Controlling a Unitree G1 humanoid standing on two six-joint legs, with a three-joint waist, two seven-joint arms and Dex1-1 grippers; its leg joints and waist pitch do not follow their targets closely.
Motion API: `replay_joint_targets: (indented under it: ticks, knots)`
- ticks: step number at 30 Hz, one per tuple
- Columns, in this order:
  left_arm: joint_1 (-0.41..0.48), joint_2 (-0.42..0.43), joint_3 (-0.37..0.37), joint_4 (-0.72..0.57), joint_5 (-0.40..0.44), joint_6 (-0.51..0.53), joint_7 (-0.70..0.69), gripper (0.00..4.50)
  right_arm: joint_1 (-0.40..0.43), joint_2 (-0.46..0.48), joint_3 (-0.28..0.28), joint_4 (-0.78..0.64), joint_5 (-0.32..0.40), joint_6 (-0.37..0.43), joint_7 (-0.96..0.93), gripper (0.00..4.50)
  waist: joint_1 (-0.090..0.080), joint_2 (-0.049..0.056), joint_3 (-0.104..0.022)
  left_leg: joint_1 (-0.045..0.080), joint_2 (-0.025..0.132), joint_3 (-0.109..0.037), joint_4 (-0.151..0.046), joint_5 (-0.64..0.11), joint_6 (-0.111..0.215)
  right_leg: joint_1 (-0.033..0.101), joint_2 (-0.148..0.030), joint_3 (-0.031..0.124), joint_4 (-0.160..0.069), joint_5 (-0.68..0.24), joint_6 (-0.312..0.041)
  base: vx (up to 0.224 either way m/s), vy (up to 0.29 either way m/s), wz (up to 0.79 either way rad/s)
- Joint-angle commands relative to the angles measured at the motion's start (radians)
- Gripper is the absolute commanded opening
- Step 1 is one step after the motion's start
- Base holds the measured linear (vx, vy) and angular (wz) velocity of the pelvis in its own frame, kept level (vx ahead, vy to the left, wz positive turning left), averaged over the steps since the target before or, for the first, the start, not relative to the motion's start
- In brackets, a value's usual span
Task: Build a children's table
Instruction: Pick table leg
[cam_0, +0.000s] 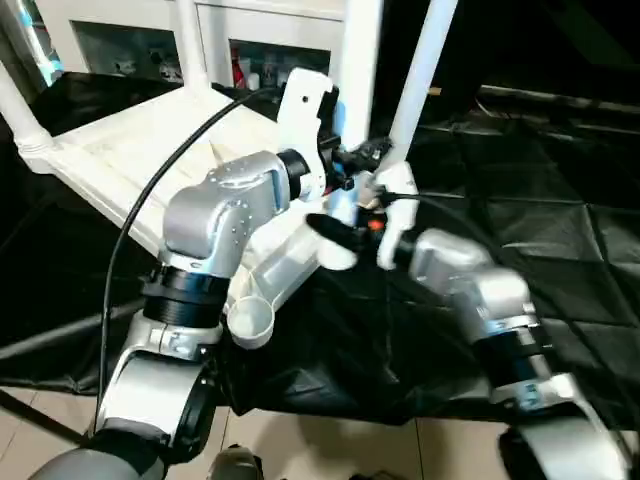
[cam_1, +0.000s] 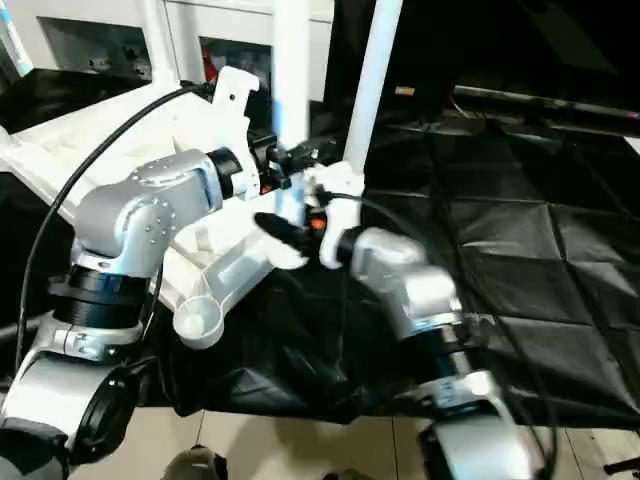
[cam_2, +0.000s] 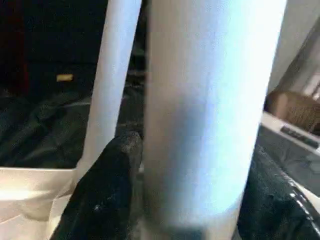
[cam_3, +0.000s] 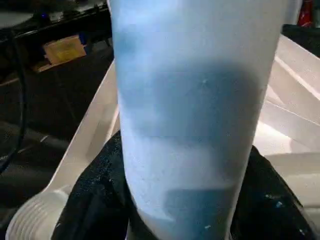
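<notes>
1. While the top (cam_0: 120, 150) lies upside down on the black bench (cam_0: 520, 200), I see legs standing up from its corners.
2. My left pincer (cam_2: 192, 200) and right pincer (cam_3: 185, 200) both clasp one leg (cam_1: 290, 60), fingers on each side.
3. I think it is light, stiff and smooth, so holding low stops slipping.

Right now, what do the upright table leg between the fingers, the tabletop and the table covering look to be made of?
Table leg: smooth white plastic tube, by its even, faintly glossy surface. Tabletop: white moulded plastic, by the raised ribs and round corner socket. Covering: thin black sheet, probably plastic film or coated fabric; it creases sharply and catches light. Fingers: matte black, possibly rubbery.
</notes>
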Motion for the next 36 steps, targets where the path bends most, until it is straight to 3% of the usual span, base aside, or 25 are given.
replay_joint_targets:
  ticks: [1, 4, 6, 9, 10, 19, 22, 23, 26, 27, 28, 30, 33, 34, 36]
  knots:
    - [-0.027, 0.003, 0.006, 0.018, -0.009, -0.005, -0.008, 2.56, 0.003, -0.012, -0.023, -0.028, 0.01, 0.005, 0.011, 1.96, -0.003, -0.002, -0.086, 0.017, 0.017, 0.001, -0.061, -0.079, -0.003, 0.062, -0.074, 0.046, -0.058, -0.024, -0.191, 0.0, 0.0, 0.0]
    - [-0.028, 0.003, 0.006, 0.035, -0.002, -0.016, -0.015, 2.72, 0.004, -0.017, -0.017, -0.035, 0.006, 0.008, 0.019, 1.96, -0.003, -0.001, -0.086, 0.019, 0.018, 0.0, -0.061, -0.083, -0.004, 0.062, -0.075, 0.046, -0.059, -0.036, -0.191, 0.0, 0.0, 0.0]
    - [-0.027, 0.003, 0.005, 0.036, -0.001, -0.017, -0.018, 2.23, 0.005, -0.018, -0.013, -0.039, 0.004, 0.009, 0.021, 1.96, -0.003, -0.002, -0.087, 0.018, 0.018, 0.001, -0.061, -0.082, -0.003, 0.063, -0.074, 0.046, -0.059, -0.035, -0.191, 0.0, 0.0, 0.0]
    - [-0.025, -0.003, -0.001, 0.042, 0.006, -0.003, -0.006, 2.19, 0.009, -0.016, 0.003, -0.048, -0.008, 0.009, 0.021, 1.96, -0.004, -0.005, -0.087, 0.017, 0.018, 0.001, -0.061, -0.074, -0.001, 0.063, -0.074, 0.046, -0.058, -0.024, -0.192, 0.0, 0.0, 0.0]
    - [-0.025, -0.007, -0.003, 0.047, 0.012, 0.004, 0.011, 1.92, 0.011, -0.015, 0.013, -0.051, -0.019, 0.007, 0.015, 1.96, -0.002, -0.003, -0.087, 0.018, 0.019, 0.001, -0.061, -0.075, -0.002, 0.063, -0.075, 0.046, -0.058, -0.028, -0.191, 0.0, 0.0, 0.0]
    - [-0.034, -0.024, 0.022, 0.078, 0.039, -0.037, 0.079, 1.82, 0.016, 0.021, 0.028, -0.063, -0.062, -0.004, -0.06, 1.95, -0.003, -0.007, -0.086, 0.019, 0.018, 0.001, -0.062, -0.082, -0.008, 0.062, -0.075, 0.046, -0.06, -0.038, -0.186, 0.0, 0.0, 0.0]
    - [-0.033, 0.004, 0.009, 0.074, 0.02, -0.062, -0.01, 1.82, 0.015, 0.021, 0.006, -0.072, -0.01, -0.002, 0.0, 2.67, -0.003, -0.007, -0.086, 0.02, 0.019, 0.0, -0.062, -0.088, -0.008, 0.061, -0.076, 0.046, -0.061, -0.05, -0.181, 0.0, 0.0, 0.0]
    - [-0.032, 0.016, 0.001, 0.07, 0.015, -0.063, -0.042, 1.82, 0.016, 0.012, 0.005, -0.077, 0.0, 0.004, 0.021, 2.67, -0.004, -0.01, -0.086, 0.019, 0.019, 0.001, -0.063, -0.088, -0.006, 0.061, -0.075, 0.046, -0.061, -0.051, -0.18, 0.0, 0.0, 0.0]
    - [-0.026, 0.047, -0.023, 0.05, -0.005, -0.062, -0.126, 1.82, 0.02, -0.011, 0.002, -0.088, 0.013, 0.014, 0.059, 2.73, -0.003, -0.007, -0.085, 0.022, 0.02, 0.0, -0.063, -0.092, -0.005, 0.059, -0.076, 0.046, -0.061, -0.049, -0.178, 0.0, 0.0, 0.0]
    - [-0.026, 0.055, -0.026, 0.046, -0.014, -0.053, -0.146, 1.82, 0.018, -0.021, -0.002, -0.086, 0.016, 0.014, 0.071, 2.98, -0.003, -0.007, -0.085, 0.021, 0.02, 0.0, -0.064, -0.093, -0.006, 0.06, -0.075, 0.047, -0.06, -0.052, -0.177, 0.0, 0.0, 0.0]
    - [-0.028, 0.087, -0.034, 0.034, -0.046, -0.022, -0.22, 1.82, 0.014, -0.061, -0.014, -0.085, 0.037, 0.028, 0.13, 3.08, -0.001, -0.012, -0.085, 0.022, 0.018, 0.002, -0.063, -0.095, -0.005, 0.062, -0.077, 0.046, -0.06, -0.068, -0.18, 0.0, 0.0, 0.0]
    - [-0.034, 0.115, -0.035, 0.032, -0.074, 0.008, -0.283, 1.82, 0.013, -0.111, -0.02, -0.1, 0.071, 0.06, 0.212, 3.08, 0.001, -0.011, -0.083, 0.023, 0.021, 0.002, -0.064, -0.098, -0.005, 0.059, -0.075, 0.046, -0.059, -0.071, -0.18, 0.0, 0.0, 0.0]
    - [-0.046, 0.125, -0.018, 0.046, -0.096, 0.02, -0.313, 1.82, 0.021, -0.168, -0.014, -0.143, 0.115, 0.106, 0.316, 3.13, 0.001, -0.017, -0.083, 0.021, 0.02, 0.002, -0.063, -0.101, 0.001, 0.064, -0.073, 0.046, -0.059, -0.062, -0.182, 0.0, 0.0, 0.0]
    - [-0.055, 0.124, -0.004, 0.057, -0.109, 0.028, -0.324, 1.82, 0.02, -0.189, -0.016, -0.151, 0.132, 0.128, 0.351, 3.13, 0.001, -0.023, -0.084, 0.018, 0.019, 0.003, -0.06, -0.093, 0.009, 0.064, -0.076, 0.046, -0.059, -0.056, -0.188, 0.0, 0.0, 0.0]
    - [-0.057, 0.129, -0.007, 0.06, -0.113, 0.031, -0.341, 1.82, 0.018, -0.197, -0.016, -0.148, 0.136, 0.139, 0.366, 3.13, 0.002, -0.022, -0.084, 0.018, 0.02, 0.003, -0.06, -0.084, 0.011, 0.062, -0.078, 0.045, -0.06, -0.064, -0.194, 0.0, 0.0, 0.0]
